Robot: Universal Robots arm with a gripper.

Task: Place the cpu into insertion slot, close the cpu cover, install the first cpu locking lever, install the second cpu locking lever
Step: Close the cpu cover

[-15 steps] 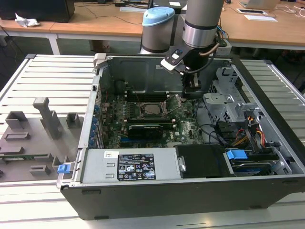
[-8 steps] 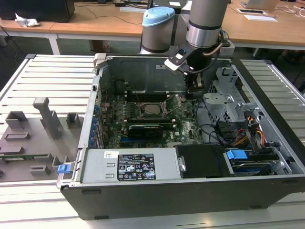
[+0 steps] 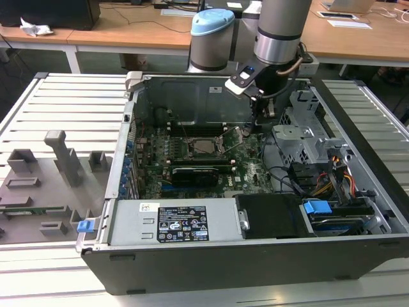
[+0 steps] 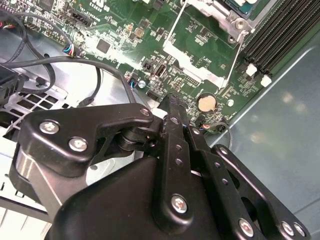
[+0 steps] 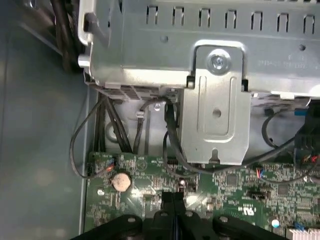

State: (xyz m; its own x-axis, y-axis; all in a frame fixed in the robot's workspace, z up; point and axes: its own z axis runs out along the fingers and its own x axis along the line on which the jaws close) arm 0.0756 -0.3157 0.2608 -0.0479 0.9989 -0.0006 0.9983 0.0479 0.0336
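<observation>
Currently | cpu [image 3: 206, 146] appears seated in insertion slot [image 3: 190, 146] | cpu cover [image 4: 200, 67] open, upper centre | locking levers [image 4: 236, 56] unlatched | claw [image 4: 172, 103] closed, empty, mid-frame above board [image 4: 125, 50] | three steps left

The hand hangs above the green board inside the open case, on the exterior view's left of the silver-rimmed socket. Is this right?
Not quite: the exterior view shows the hand on that view's right of the insertion slot, not its left. It does hang above the green board inside the open case.
</observation>
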